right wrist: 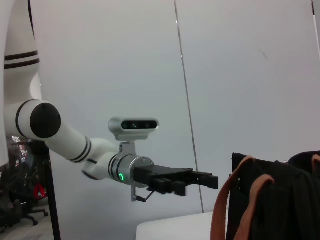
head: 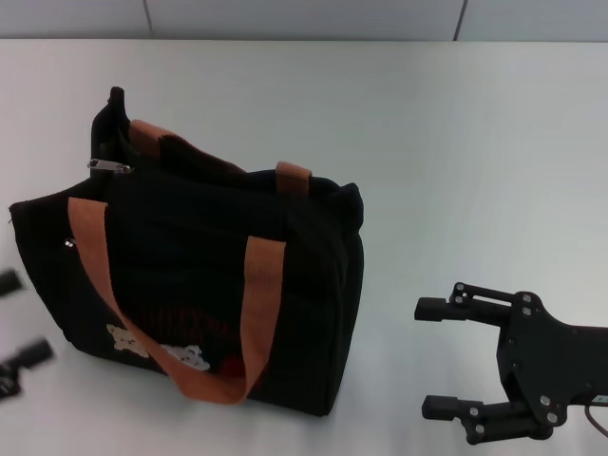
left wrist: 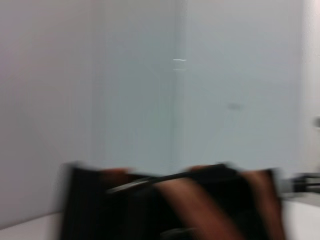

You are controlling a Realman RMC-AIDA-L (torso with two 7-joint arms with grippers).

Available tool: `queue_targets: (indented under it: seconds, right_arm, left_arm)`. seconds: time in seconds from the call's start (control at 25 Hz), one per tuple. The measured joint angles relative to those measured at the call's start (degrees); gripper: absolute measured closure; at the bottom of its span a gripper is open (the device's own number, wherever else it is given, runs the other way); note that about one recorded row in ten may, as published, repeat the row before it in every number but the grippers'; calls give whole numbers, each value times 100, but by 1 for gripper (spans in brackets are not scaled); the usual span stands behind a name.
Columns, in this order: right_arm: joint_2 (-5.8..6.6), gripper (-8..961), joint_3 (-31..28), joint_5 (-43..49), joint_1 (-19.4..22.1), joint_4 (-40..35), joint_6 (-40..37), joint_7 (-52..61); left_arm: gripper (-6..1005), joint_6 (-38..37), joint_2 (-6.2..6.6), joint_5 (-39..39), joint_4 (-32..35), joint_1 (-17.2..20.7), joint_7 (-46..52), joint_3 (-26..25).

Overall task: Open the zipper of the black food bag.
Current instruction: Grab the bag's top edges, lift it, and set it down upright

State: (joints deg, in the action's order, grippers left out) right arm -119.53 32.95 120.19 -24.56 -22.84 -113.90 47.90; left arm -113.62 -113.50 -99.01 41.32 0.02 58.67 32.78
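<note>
The black food bag [head: 190, 275] stands upright on the white table, left of centre, with two orange-brown handles [head: 261, 313] and bear patches low on its front. The silver pull tab of the zipper [head: 109, 165] lies at the bag's top far-left corner, below an upright black end tab. My left gripper [head: 14, 318] is open at the view's left edge, beside the bag's left side and apart from it. My right gripper [head: 432, 357] is open and holds nothing, a short way to the right of the bag. The right wrist view shows the bag [right wrist: 280, 200] and my left gripper [right wrist: 197, 180] beyond it.
A smaller silver pull [head: 69, 243] sits on the bag's left front side. The white table [head: 456, 171] stretches bare behind and to the right of the bag. A pale wall [head: 304, 17] runs along its far edge. The left wrist view shows the bag's top [left wrist: 170, 205], blurred.
</note>
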Motion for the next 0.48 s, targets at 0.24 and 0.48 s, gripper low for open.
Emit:
queue_targets:
  seconds: [0.24, 0.48]
  right_arm:
    - [-1, 115, 1, -14, 4, -1, 7, -8]
    - [3, 115, 1, -15, -2, -1, 9, -8]
  left_arm:
    - [277, 599, -35, -370, -532, -233, -238, -1036]
    - [304, 901, -233, -496, -857, -636, -918, -1015]
